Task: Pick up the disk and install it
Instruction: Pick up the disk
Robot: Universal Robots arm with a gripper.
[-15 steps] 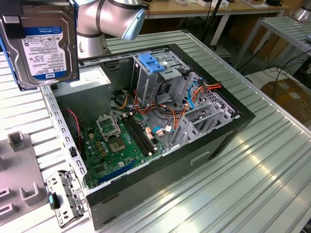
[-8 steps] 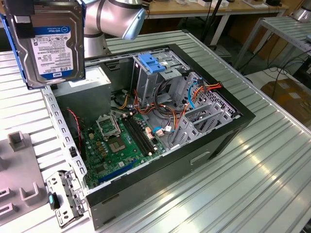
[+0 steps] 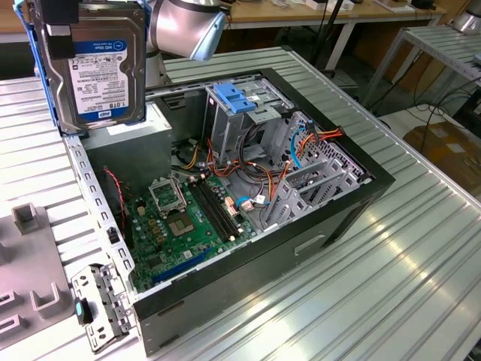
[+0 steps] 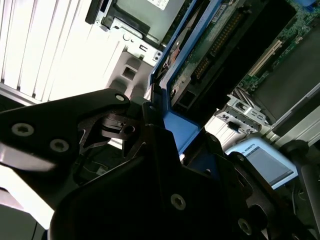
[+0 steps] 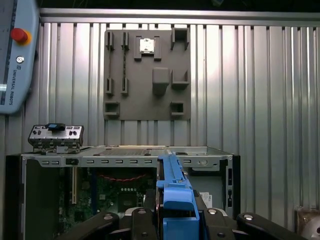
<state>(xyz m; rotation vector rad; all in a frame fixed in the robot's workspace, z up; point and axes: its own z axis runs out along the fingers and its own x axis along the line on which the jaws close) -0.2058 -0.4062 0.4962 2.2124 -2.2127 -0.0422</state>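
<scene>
the gripper (image 5: 175, 214) is clamped on the disk (image 3: 101, 68), holding it on edge at the upper left of the exterior view, likely high enough to clear the open computer case (image 3: 301, 248) wall on its way to the drive cage (image 3: 240, 113) mid-frame.

In the matt black gripper (image 5: 175, 220), the disk (image 3: 101, 68) is showing smooth blue plastic; below it the ribbed metal table (image 3: 391, 263) is gleaming.

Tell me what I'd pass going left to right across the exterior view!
disk, held up high → light-blue bracket → orange cables → brown cardboard
</scene>
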